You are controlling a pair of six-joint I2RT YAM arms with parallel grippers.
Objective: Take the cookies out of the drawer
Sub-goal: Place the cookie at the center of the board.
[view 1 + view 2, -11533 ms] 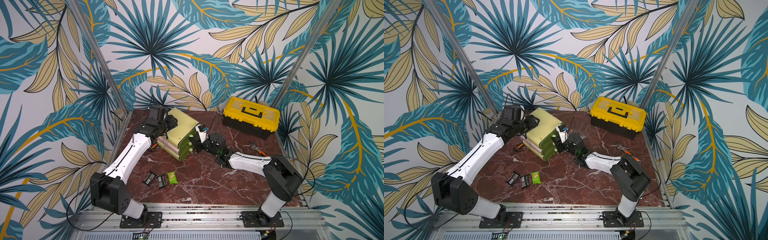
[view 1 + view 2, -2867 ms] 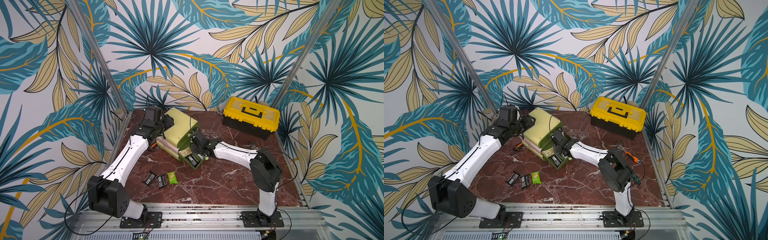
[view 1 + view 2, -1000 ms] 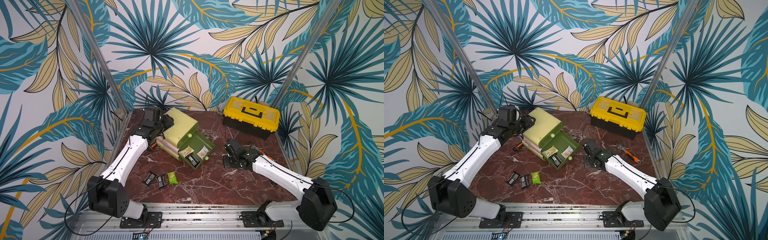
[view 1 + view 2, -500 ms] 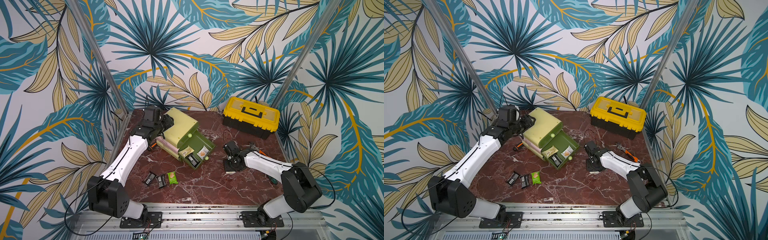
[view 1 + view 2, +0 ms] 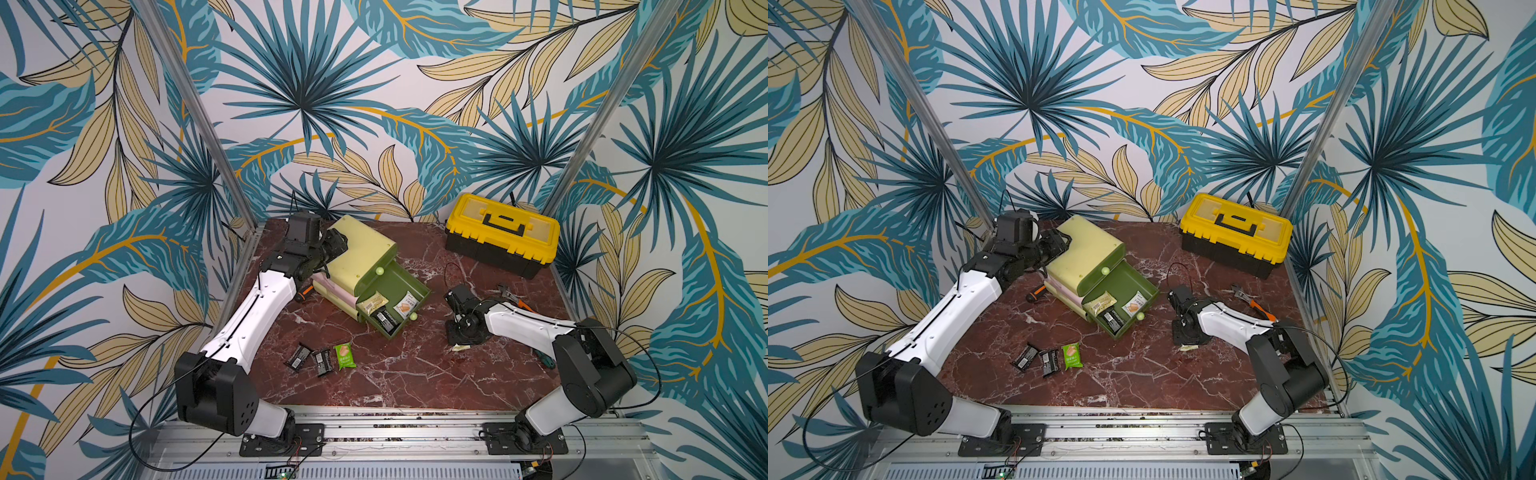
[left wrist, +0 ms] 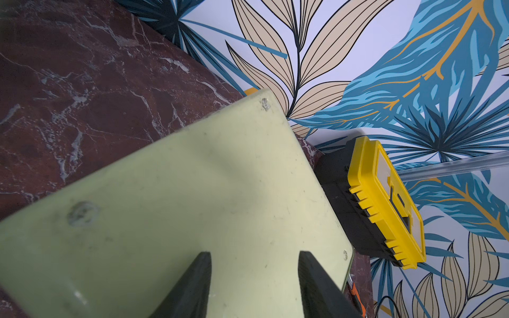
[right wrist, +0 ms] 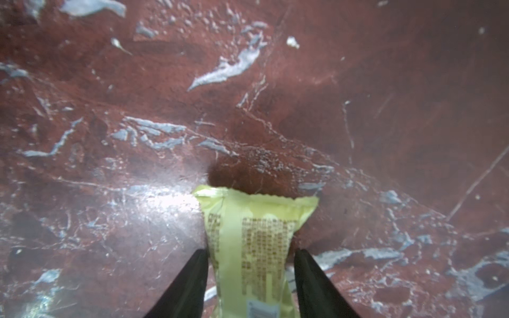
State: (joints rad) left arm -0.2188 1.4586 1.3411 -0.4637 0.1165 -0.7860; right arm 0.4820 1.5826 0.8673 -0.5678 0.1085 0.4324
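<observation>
The dark green drawer (image 5: 420, 286) stands pulled out of a pale green cabinet (image 5: 361, 249). Three cookies lie in it: a cream packet (image 5: 371, 302), a white one (image 5: 405, 305) and a black one (image 5: 384, 319). Two black cookies (image 5: 298, 357) and a bright green one (image 5: 344, 356) lie on the table in front. My right gripper (image 7: 250, 252) points down at the table right of the drawer, open. A cream-yellow cookie packet (image 7: 256, 242) lies flat between its fingers. My left gripper (image 6: 254, 253) is open, its fingers spread over the cabinet's top at the back.
A yellow and black toolbox (image 5: 500, 230) sits at the back right. An orange-handled wrench (image 5: 513, 297) lies by the right arm, and a teal-handled tool (image 5: 544, 359) nearer the front. A screwdriver (image 5: 303, 292) lies left of the cabinet. Walls close in three sides.
My right gripper has carried the cream-yellow packet to the table right of the drawer and its jaws have opened around it. The left arm has not moved.
</observation>
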